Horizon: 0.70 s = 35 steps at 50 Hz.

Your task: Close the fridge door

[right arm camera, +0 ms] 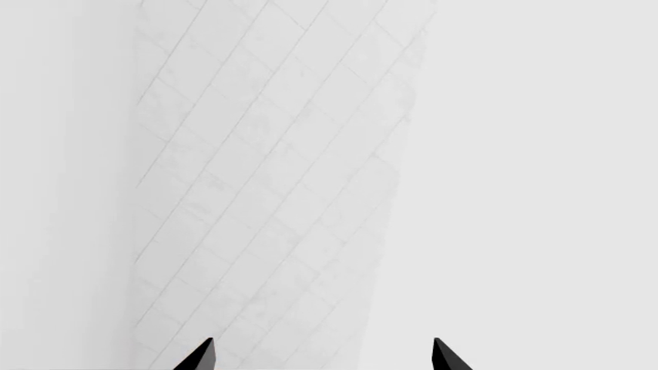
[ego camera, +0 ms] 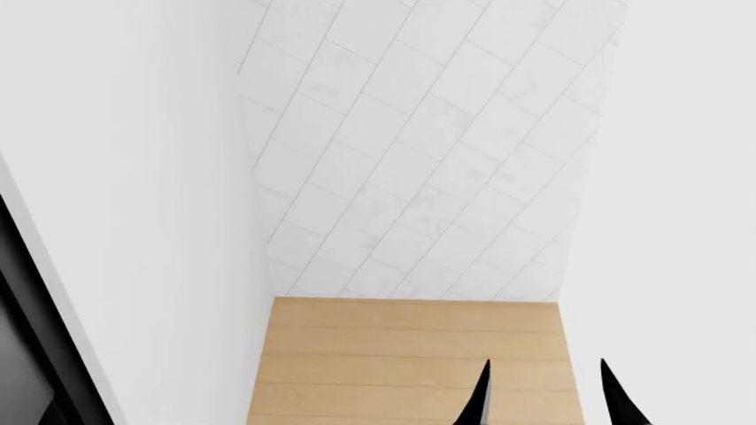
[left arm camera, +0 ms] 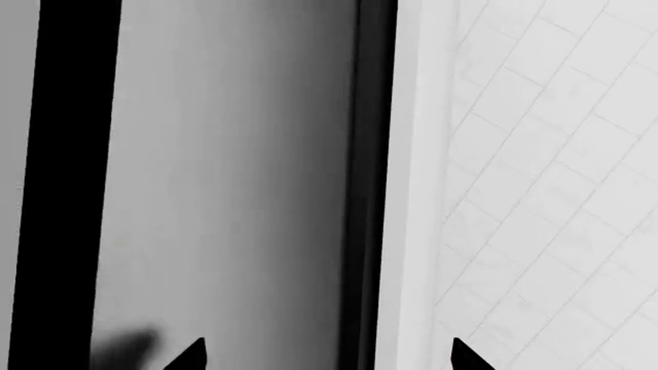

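Clearly, the fridge door (left arm camera: pixel 221 185) is seen right in front of the left tool (left arm camera: pixel 327 356), whose tips are spread wide and hold nothing. The right tool (ego camera: pixel 546 394) is also spread, away from the fridge door. The door is judged heavy, stiff and slippery; its flat face is best pushed.

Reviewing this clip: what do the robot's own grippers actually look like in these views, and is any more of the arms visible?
Only fingertips show: plain matte-black, tapering to sharp points, with no markings, cables or pads visible. The left gripper and right gripper each show two such tips; the head view shows the right pair as slim black blades. No arm links are visible.
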Motion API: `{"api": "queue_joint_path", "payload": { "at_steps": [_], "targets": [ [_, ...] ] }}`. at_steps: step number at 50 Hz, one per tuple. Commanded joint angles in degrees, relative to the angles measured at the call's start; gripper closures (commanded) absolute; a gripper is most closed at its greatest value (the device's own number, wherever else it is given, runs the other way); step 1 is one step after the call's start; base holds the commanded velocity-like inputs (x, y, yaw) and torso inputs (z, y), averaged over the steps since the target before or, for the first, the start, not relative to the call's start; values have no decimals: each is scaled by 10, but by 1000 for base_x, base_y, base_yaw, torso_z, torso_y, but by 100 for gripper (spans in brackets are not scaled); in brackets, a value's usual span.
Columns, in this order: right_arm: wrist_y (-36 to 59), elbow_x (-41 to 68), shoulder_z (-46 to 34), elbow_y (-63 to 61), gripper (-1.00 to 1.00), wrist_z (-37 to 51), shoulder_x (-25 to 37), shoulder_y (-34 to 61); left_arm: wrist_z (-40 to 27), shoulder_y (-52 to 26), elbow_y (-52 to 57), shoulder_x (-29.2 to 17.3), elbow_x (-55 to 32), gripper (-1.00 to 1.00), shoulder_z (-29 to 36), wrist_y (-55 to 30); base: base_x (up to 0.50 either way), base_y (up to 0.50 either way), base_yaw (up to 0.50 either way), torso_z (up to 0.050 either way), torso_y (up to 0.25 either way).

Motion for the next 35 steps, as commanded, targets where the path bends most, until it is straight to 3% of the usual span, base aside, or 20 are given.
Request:
{"api": "queue_joint_path", "payload": {
  "at_steps": [1, 9, 13, 20, 30, 35],
  "targets": [
    [4, -1, -6, -9, -100, -1, 5, 0, -55, -100, -22, -66, -14, -100, -53, -102, 0, 0, 0, 0, 0],
    [-7, 5, 2, -14, -100, 0, 9, -10, -115, -159, -117, -57, 48, -100, -39, -113, 3, 5, 3, 0, 0],
    [-11, 7, 4, -14, -100, 0, 12, -15, -172, -171, -109, -55, 56, -100, -71, -166, 3, 6, 4, 0, 0],
    [-21, 13, 10, -21, -100, -1, 16, -25, -195, -190, -72, -67, 34, -100, -108, -227, 0, 4, 4, 0, 0],
    [-33, 19, 23, -37, -100, 4, 24, -52, -209, -254, -104, -88, 53, -100, -89, -244, 0, 0, 0, 0, 0],
    [-40, 18, 23, -37, -100, 5, 25, -59, -202, -308, -120, -111, 80, -100, -32, -247, 0, 0, 0, 0, 0]
  ]
}}
